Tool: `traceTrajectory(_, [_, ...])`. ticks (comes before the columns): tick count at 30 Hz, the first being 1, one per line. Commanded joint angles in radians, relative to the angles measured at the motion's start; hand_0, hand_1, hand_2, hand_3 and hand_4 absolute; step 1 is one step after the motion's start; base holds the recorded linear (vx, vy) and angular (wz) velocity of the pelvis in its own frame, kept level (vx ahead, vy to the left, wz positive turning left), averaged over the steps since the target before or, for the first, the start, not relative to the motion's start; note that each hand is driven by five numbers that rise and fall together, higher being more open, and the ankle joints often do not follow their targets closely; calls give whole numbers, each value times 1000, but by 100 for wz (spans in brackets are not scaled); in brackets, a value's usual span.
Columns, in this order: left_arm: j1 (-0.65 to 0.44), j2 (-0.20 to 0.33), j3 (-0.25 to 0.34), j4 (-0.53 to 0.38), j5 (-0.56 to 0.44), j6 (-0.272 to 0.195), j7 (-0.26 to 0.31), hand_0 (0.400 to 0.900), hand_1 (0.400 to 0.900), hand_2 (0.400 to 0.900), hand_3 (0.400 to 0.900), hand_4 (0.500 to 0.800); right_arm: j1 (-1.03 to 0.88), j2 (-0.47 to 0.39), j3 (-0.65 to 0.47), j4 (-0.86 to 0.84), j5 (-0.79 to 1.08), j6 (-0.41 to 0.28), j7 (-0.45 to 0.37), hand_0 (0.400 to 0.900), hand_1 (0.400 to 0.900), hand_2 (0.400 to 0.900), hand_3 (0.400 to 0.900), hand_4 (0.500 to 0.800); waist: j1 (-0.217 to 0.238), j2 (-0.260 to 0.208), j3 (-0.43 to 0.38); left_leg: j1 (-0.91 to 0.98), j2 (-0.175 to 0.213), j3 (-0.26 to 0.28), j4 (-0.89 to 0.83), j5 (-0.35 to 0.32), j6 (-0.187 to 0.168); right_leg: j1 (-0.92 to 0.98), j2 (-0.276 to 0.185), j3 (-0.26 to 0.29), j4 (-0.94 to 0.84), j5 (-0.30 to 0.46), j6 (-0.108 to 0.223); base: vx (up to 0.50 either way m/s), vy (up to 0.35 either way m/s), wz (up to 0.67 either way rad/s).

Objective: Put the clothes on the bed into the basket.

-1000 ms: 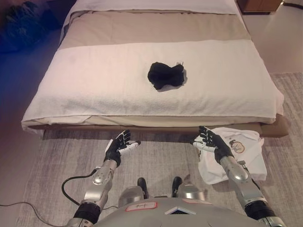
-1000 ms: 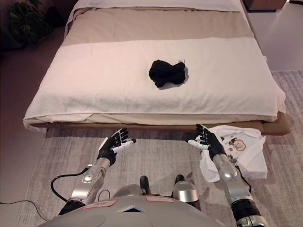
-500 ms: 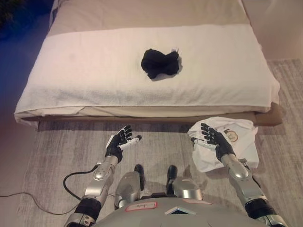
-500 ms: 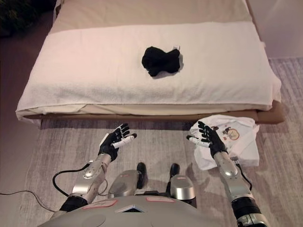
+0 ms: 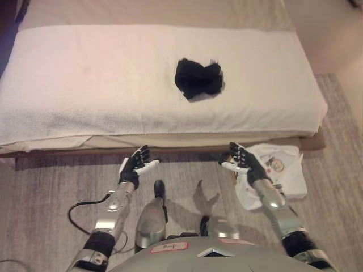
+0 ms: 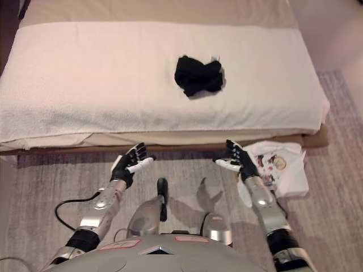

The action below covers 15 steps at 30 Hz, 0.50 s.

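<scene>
Left hand (image 5: pixel 134 165), right hand (image 5: pixel 241 164) raised — fingers spread.

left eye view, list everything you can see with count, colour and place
bed: one, white cover with a beige band at the far end, across the top of the view
black garment: one, black, bunched on the bed right of centre
white shirt: one, white with a small printed picture, on the rug by the bed's right corner
rug: one, grey, on the floor in front of the bed
left hand: one, dark with a white thumb, open, above the rug
right hand: one, dark with a white thumb, open, beside the white shirt
</scene>
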Motion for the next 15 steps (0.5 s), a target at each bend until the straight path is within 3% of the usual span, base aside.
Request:
traceTrajectory(1, [-32,7,10,-118,9,-87,-7,900,900,900,900,800,-78,-48,-12,-56,37,-76,-14,900,900,900,900,800,-7,-1,-73,-87,-3,-44,2,55,4,31,8,-17,81,248,26,341,373,4])
traceTrajectory(3, [-44,19,9,-112,16,-83,-3,900,900,900,900,800,-91,-34,-5,-50,35,-75,-17,900,900,900,900,800,-15,10,-64,-39,-40,-52,-6,13,42,-60,-23,-41,293,347,28,404,479,12])
traceTrajectory(4, [-37,24,19,-116,18,-80,0,900,900,900,900,800,-86,-26,3,-58,26,-70,-14,900,900,900,900,800,-26,24,-48,42,-70,-54,-34,-21,70,-115,-70,-97,402,368,32,352,400,8])
traceTrajectory(6, [-38,27,24,-121,18,-78,3,900,900,900,900,800,-87,-27,7,-69,20,-70,-13,900,900,900,900,800,-32,33,-37,87,-73,-58,-73,-29,75,-173,-78,-127,427,323,21,357,294,11])
traceTrajectory(8, [-40,18,19,-114,14,-79,2,900,900,900,900,800,-78,-35,-1,-91,12,-72,-17,900,900,900,900,800,-49,57,-5,155,-62,-86,-112,-20,65,-252,-51,-175,343,215,-4,339,174,20])
traceTrajectory(9, [-40,18,19,-114,14,-79,2,900,900,900,900,800,-78,-35,-1,-91,12,-71,-17,900,900,900,900,800,-51,58,-2,158,-61,-88,-112,-20,65,-247,-51,-177,341,215,-4,267,51,20])
traceTrajectory(10, [-38,13,11,-110,18,-81,1,900,900,900,900,800,-73,-47,-9,-97,-13,-71,-32,900,900,900,900,800,-53,66,11,176,-52,-98,-121,-34,52,-264,-64,-223,192,196,-3,162,16,14])
traceTrajectory(11, [-38,13,11,-110,18,-81,1,900,900,900,900,800,-73,-47,-9,-97,-14,-71,-32,900,900,900,900,800,-55,68,13,178,-51,-99,-121,-34,51,-259,-62,-226,188,197,-4,247,-9,23])
traceTrajectory(12, [-46,8,4,-104,23,-81,5,900,900,900,900,800,-73,-55,-17,-100,-41,-71,-52,900,900,900,900,800,-58,71,22,185,-42,-107,-121,-40,40,-270,-64,-225,63,210,3,238,-102,26])
traceTrajectory(13, [-55,7,2,-99,29,-86,10,900,900,900,900,800,-81,-66,-26,-90,-67,-66,-74,900,900,900,900,800,-62,65,28,198,-34,-119,-121,-53,21,-260,-56,-191,-123,254,28,236,-99,26])
traceTrajectory(14, [-56,7,2,-99,29,-86,10,900,900,900,900,800,-81,-66,-26,-89,-67,-66,-74,900,900,900,900,800,-63,66,27,196,-33,-119,-121,-51,21,-258,-55,-193,-129,258,28,235,-128,35])
traceTrajectory(15, [-71,8,1,-88,35,-86,15,900,900,900,900,800,-90,-72,-36,-87,-90,-63,-99,900,900,900,900,800,-68,60,28,197,-29,-125,-121,-59,11,-272,-50,-156,-224,297,45,184,-100,43])
